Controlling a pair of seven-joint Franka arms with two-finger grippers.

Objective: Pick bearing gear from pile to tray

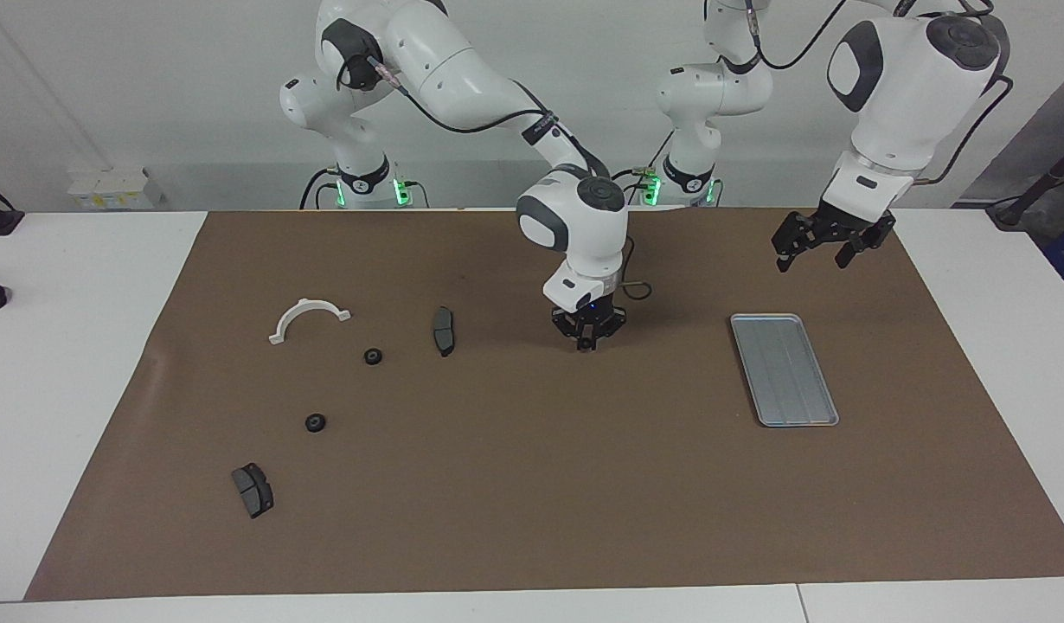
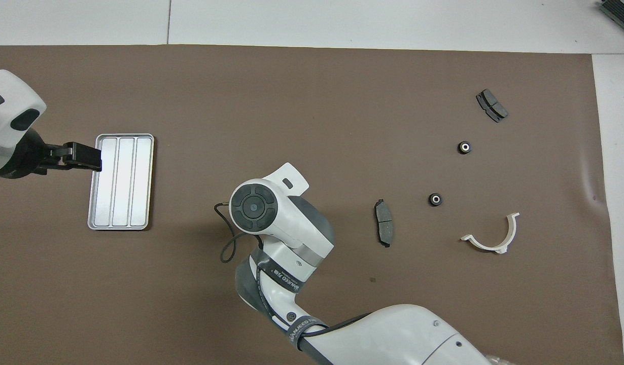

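Facing view gives us the right gripper (image 1: 586, 339) low over bare brown mat (image 1: 532, 484) between the pile and the tray (image 1: 783, 369), fingers drawn together, though we cannot tell whether anything sits between them. Toward the right arm's end we see two black gears (image 1: 373, 356) (image 1: 315, 422), a white half-ring (image 1: 307, 318) and two brake pads (image 1: 443, 330) (image 1: 253, 490), all apart from one another. The left gripper (image 1: 830, 242) waits with its fingers spread, raised by the tray's edge toward the left arm's end.
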